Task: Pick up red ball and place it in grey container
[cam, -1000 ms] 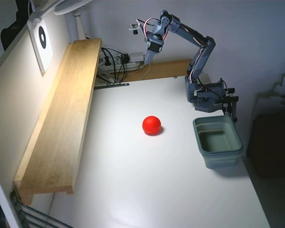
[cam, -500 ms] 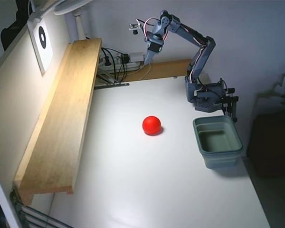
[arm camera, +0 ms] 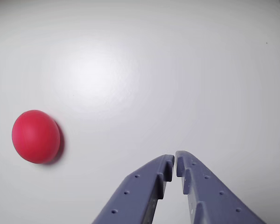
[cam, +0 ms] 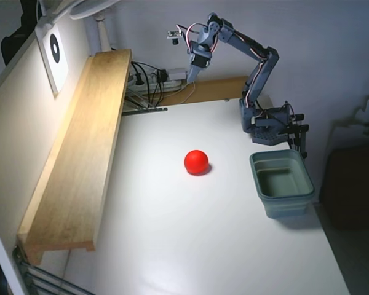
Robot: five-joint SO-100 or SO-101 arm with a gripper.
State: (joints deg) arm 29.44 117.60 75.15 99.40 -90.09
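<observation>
The red ball (cam: 196,161) rests on the white table near its middle. In the wrist view the red ball (arm camera: 36,136) lies at the left, well away from the fingertips. The grey container (cam: 281,182) stands empty at the table's right edge, upright, right of the ball. My gripper (cam: 190,76) hangs high over the table's far end, raised well above and behind the ball. In the wrist view the gripper (arm camera: 175,161) is shut, its two blue-grey fingers almost touching with nothing between them.
A long wooden shelf (cam: 80,147) runs along the table's left side. Cables and a power strip (cam: 150,80) lie at the far edge. The arm's base (cam: 267,123) is clamped at the far right, just behind the container.
</observation>
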